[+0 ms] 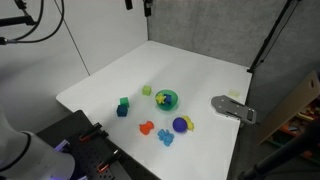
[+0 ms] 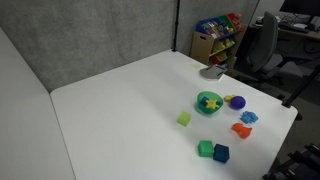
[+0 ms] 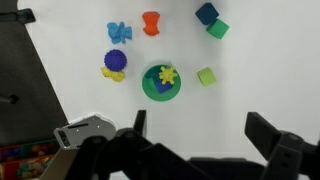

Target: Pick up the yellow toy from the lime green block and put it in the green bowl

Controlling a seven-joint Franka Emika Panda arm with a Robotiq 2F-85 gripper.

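The yellow toy (image 3: 167, 74) lies inside the green bowl (image 3: 148, 88); it shows there in both exterior views (image 1: 162, 99) (image 2: 210, 101), within the bowl's rim (image 1: 173, 103) (image 2: 201, 108). The lime green block (image 3: 206, 76) (image 1: 146, 91) (image 2: 184, 119) stands bare on the white table beside the bowl. My gripper (image 3: 200, 135) is open and empty. It hangs high above the table, on the near side of the bowl in the wrist view, and touches nothing.
A dark green cube (image 3: 218, 29) and a blue cube (image 3: 206, 13) sit together. A purple ball (image 3: 116, 61) touches a yellow piece (image 3: 113, 74). An orange toy (image 3: 151, 22) and a blue toy (image 3: 119, 31) lie beyond. A grey metal object (image 3: 85, 130) lies at the table edge.
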